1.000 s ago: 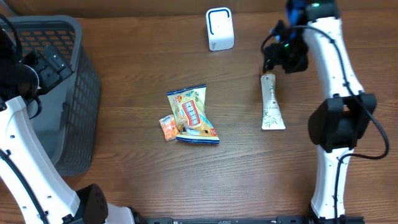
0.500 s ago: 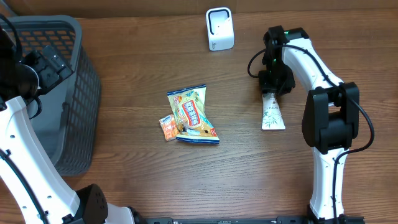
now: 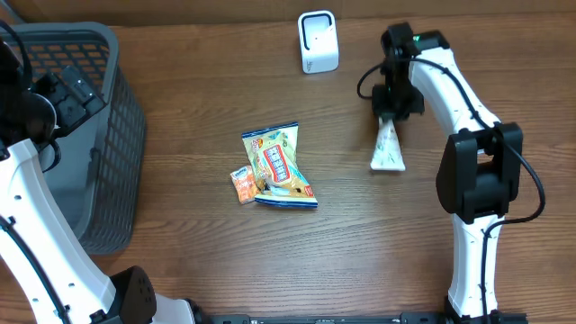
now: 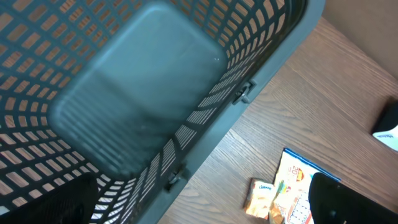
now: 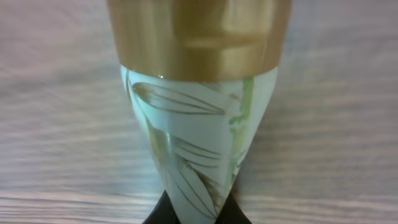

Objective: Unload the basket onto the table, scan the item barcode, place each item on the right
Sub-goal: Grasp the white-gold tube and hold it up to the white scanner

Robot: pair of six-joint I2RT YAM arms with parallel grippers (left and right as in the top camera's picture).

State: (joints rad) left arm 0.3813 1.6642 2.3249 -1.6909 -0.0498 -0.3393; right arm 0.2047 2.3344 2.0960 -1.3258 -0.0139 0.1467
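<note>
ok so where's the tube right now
In the overhead view it's on the right side of the table: the tube is gripped at one end by the right claw, right of the snack bags and below-right of the white scanner.

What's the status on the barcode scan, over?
Right gripper shut on the tube. Left gripper open above the basket. Tube short of the scanner, nothing between them.

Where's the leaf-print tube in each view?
Overhead: tube lies right of centre, its top end at the right claw.
Right wrist: the tube fills the middle, gold cap at the top.
Left wrist: not in it.
Shared landmark: the wood-grain table, seen in all three views.
</note>
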